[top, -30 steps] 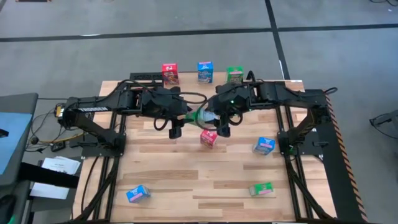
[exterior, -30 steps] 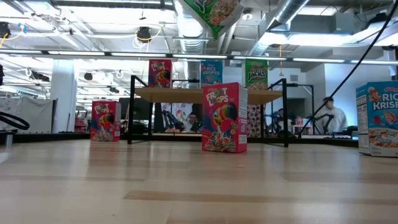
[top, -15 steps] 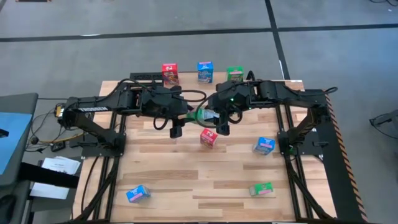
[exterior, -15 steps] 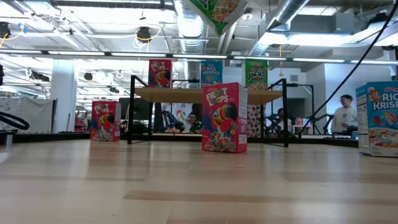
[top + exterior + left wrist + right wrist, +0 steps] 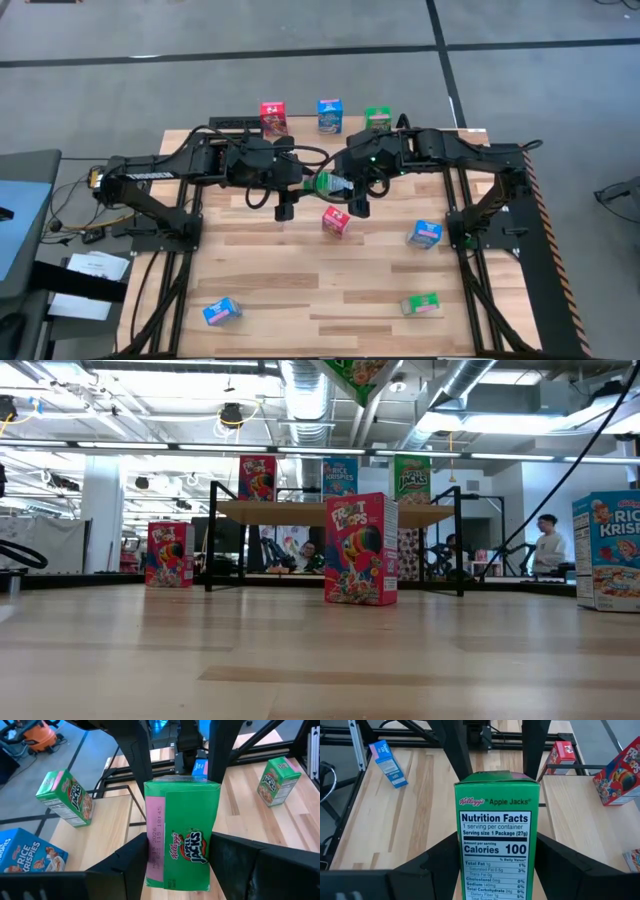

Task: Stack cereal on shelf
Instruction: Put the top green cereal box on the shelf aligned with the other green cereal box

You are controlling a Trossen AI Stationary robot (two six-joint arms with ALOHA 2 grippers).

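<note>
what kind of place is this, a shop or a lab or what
Probably a robotics lab in an open workspace, not a shop: exposed ceiling ducts, people at work behind, and a slatted table with a small shelf of cereal boxes.

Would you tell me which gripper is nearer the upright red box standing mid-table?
Right. The right gripper hangs just behind the red box, its fingers around a green box held by the left gripper, which is farther left.

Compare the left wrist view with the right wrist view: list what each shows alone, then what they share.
Left wrist only: the Apple Jacks box's end with its pink date strip, a blue Rice Krispies box, two other green boxes. Right wrist only: that box's Nutrition Facts panel, two red Froot Loops boxes, a blue box standing upright. Both: the held Apple Jacks box, gripped by the left gripper, with the right gripper's fingers around it but not yet closed.
</note>
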